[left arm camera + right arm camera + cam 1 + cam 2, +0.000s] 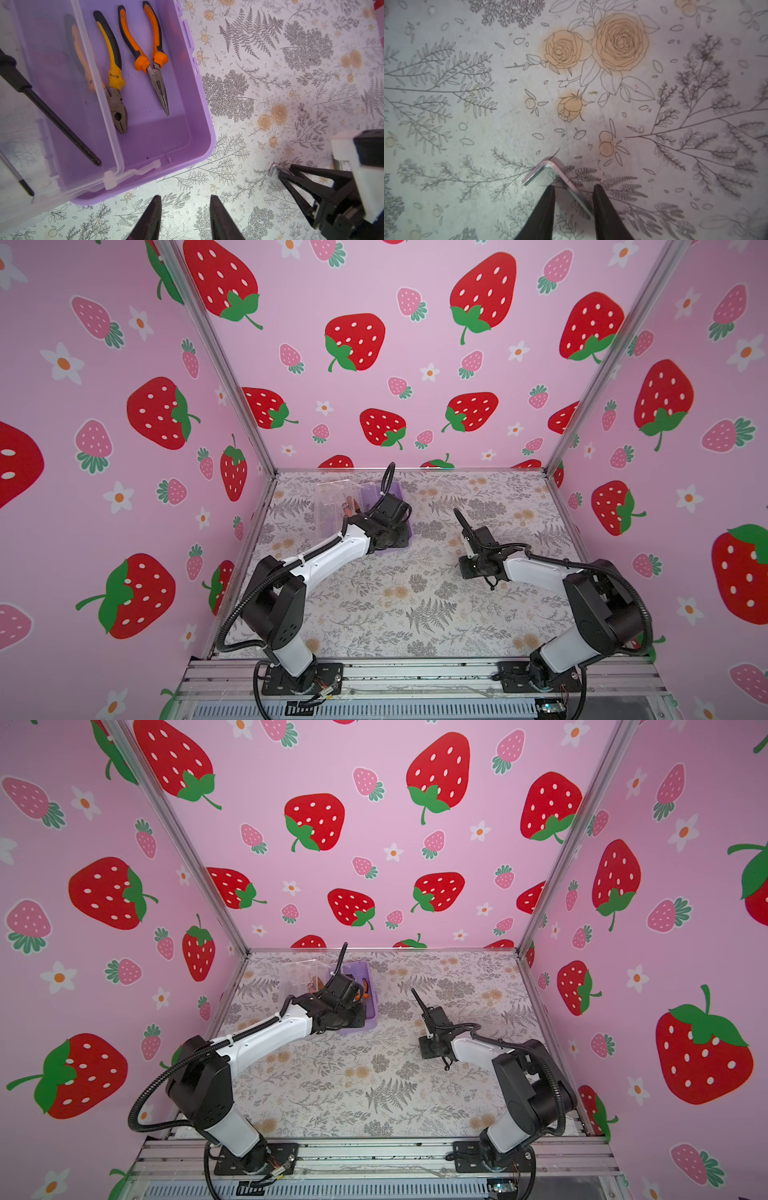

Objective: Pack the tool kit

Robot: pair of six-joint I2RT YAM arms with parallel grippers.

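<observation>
The tool kit (pixel 176 133) lies open at the back left of the table, a lilac base (pixel 397 490) (pixel 362 969) with its clear lid (pixel 62 87) swung aside. Yellow-handled pliers (pixel 115 70) and orange needle-nose pliers (pixel 154 62) lie in the base. A black screwdriver (pixel 52 116) rests across the lid side. My left gripper (pixel 185 199) hovers open and empty over the table beside the kit's near corner. My right gripper (pixel 574 188) is low at mid-right, its open jaws straddling the long arm of a silver L-shaped hex key (pixel 536 174) flat on the table.
The floral tabletop (pixel 415 605) is boxed in by strawberry-print walls on three sides, with a metal rail along the front. In the left wrist view the right gripper (pixel 285 171) and the hex key (pixel 272 170) show a short way from the kit.
</observation>
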